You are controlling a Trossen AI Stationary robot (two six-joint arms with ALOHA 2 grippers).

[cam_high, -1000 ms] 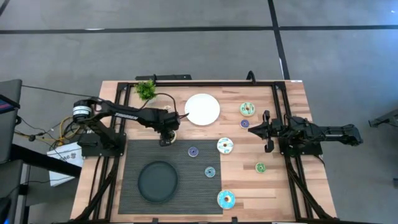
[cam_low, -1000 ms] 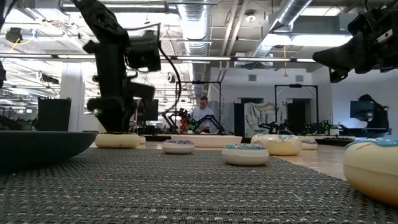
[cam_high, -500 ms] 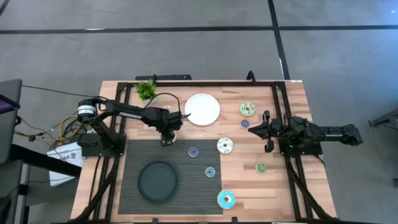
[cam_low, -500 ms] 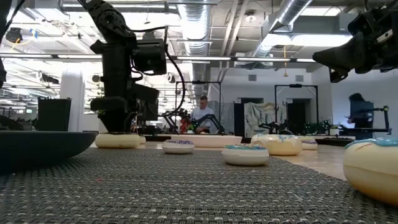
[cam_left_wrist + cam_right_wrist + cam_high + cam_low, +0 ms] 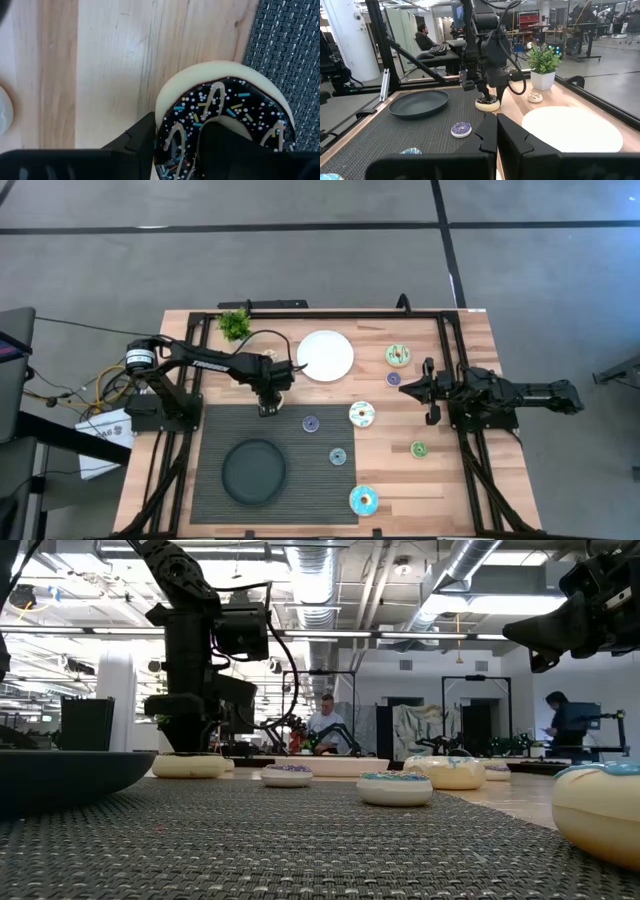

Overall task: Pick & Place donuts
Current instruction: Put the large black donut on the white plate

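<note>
The chocolate-iced donut (image 5: 225, 107) lies flat on the wood at the grey mat's (image 5: 300, 480) far edge; it also shows in the low view (image 5: 188, 766). My left gripper (image 5: 177, 142) stands over it, pointing down, and hides most of it in the high view (image 5: 266, 402). A white-iced donut (image 5: 362, 414), a green-iced one (image 5: 399, 355) and a blue one (image 5: 363, 500) lie apart on the table's right half. My right gripper (image 5: 430, 392) waits shut at the right, level, holding nothing. My left gripper comes from above with one finger (image 5: 220, 145) in the chocolate donut's hole and the other (image 5: 137, 142) against the ring's outer side (image 5: 161, 115). The ring's wall sits between them. The donut lies flat on the table.
A white plate (image 5: 325, 355) sits at the far middle and a black dish (image 5: 254, 470) on the mat's left. Coin-sized donuts lie around: purple (image 5: 311, 423), teal (image 5: 338, 456), green (image 5: 418, 449). A small potted plant (image 5: 235, 323) stands at the far left.
</note>
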